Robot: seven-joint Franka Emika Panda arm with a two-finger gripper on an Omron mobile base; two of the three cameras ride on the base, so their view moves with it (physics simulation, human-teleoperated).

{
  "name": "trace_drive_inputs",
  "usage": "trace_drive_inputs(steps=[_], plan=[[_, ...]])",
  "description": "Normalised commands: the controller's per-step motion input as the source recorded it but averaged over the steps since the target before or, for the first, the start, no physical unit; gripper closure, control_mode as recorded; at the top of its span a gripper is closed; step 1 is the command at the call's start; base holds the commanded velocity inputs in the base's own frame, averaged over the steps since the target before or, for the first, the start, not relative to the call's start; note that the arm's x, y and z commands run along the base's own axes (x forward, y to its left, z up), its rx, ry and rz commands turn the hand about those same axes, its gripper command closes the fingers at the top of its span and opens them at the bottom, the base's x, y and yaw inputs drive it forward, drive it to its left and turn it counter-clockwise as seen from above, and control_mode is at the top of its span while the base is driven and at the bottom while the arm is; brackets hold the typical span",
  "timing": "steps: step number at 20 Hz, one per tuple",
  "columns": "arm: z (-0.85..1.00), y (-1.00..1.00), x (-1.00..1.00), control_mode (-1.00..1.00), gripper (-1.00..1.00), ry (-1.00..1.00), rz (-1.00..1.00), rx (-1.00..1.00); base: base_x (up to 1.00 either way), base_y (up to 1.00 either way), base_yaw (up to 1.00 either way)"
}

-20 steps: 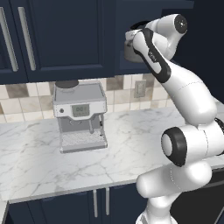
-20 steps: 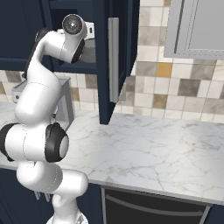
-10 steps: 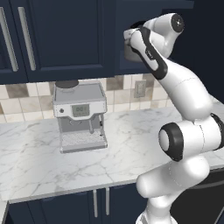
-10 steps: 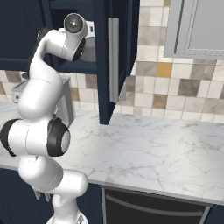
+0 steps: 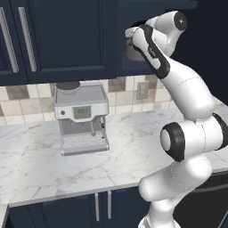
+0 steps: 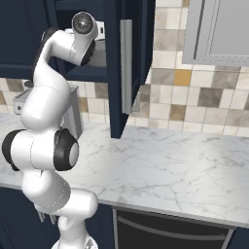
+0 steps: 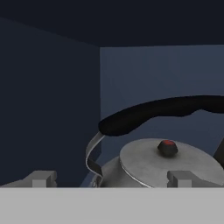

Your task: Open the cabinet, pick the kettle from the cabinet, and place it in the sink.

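The navy cabinet stands open, its door (image 6: 116, 68) swung out edge-on with the long silver handle (image 6: 126, 65) facing me. On the shelf inside sits the grey kettle (image 7: 166, 168), with a flat lid, a red knob and a black arched handle (image 7: 153, 114). The kettle's grey body (image 5: 131, 52) (image 6: 98, 53) also shows behind the hand in both base views. My gripper (image 7: 112, 179) is open, reached into the cabinet just in front of the kettle, with one fingertip (image 7: 41, 178) left of it and nothing held. The sink is out of view.
A boxy silver coffee machine (image 5: 81, 118) stands on the white marble counter (image 5: 44, 169) below the cabinet. Closed navy cabinets (image 5: 26, 40) hang to the left. A pale grey cabinet (image 6: 219, 31) hangs at the right, above a tiled wall.
The arm has edged slightly further into the cabinet toward the kettle. The jaws stay open and the kettle has not moved.
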Motion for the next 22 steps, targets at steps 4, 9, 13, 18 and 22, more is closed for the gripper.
trace_drive_inputs(steps=[4, 9, 13, 18, 22], plan=[[-0.16, 0.02, 0.0, -1.0, -1.0, 0.0, 0.01, 0.02, 0.0, 0.0, 0.0], [-0.15, 0.05, 0.0, -1.0, -1.0, 0.0, 0.0, 0.01, 0.0, 0.0, 0.0], [-0.08, 0.16, 0.0, -1.0, -1.0, -0.01, 0.01, 0.0, 0.0, 0.0, 0.0], [-0.03, 0.16, 0.0, -1.0, -1.0, -0.02, 0.02, 0.0, 0.0, 0.0, 0.0], [-0.05, 0.01, 0.0, -1.0, -1.0, 0.0, 0.0, 0.0, 0.0, 0.0, 0.0]])
